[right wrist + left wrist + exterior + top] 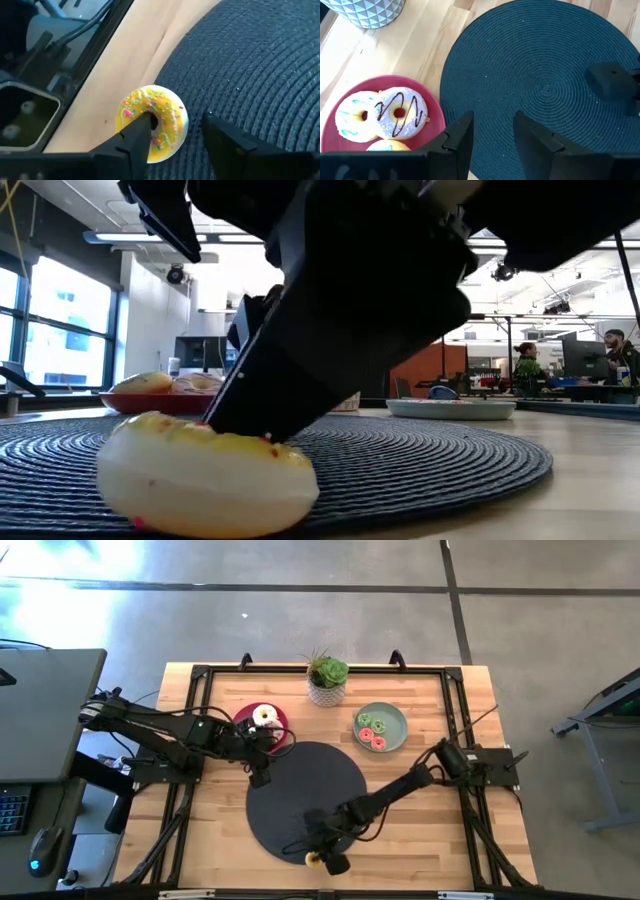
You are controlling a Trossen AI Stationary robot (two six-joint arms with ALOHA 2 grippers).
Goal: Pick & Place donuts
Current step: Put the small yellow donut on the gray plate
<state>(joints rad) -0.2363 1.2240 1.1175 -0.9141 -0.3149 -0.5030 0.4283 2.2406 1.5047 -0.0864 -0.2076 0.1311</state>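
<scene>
High view count: two arms, two plates, one black round mat (308, 798), one potted plant (327, 679) on a wooden table (450, 840).
Donuts on red plate: the red plate (275, 734) sits beside the mat's far left edge; the left wrist view shows three donuts on it, a white one with teal lines (353, 120), a white one with a dark squiggle (400, 112), and a pale one (389, 146) cut off by the frame.
Donuts on green plate: the sage-green plate (393, 720) holds four small donuts (370, 731), pink and green, too small to sort further.
Yellow donut: one yellow-frosted donut with sprinkles (152, 123) lies at the near edge of the mat, partly over the bare wood.
Right gripper: the right gripper (176, 131) is down at the yellow donut, fingers spread, one finger (138, 131) in the ring's hole, the other out on the mat.
Left gripper: the left gripper (492, 132) hangs over the mat's edge just beside the red plate, fingers apart, holding nothing.
Surface: light wood planks with a dark frame round the edge; the mat is woven in rings.
Room: grey concrete floor; the low view shows windows, ceiling lights and people seated at desks (525, 365) far behind.
Hard to make out: the low view is partly blocked by the right arm (350, 290); the donut's pale side (205, 475) shows clearly there.
</scene>
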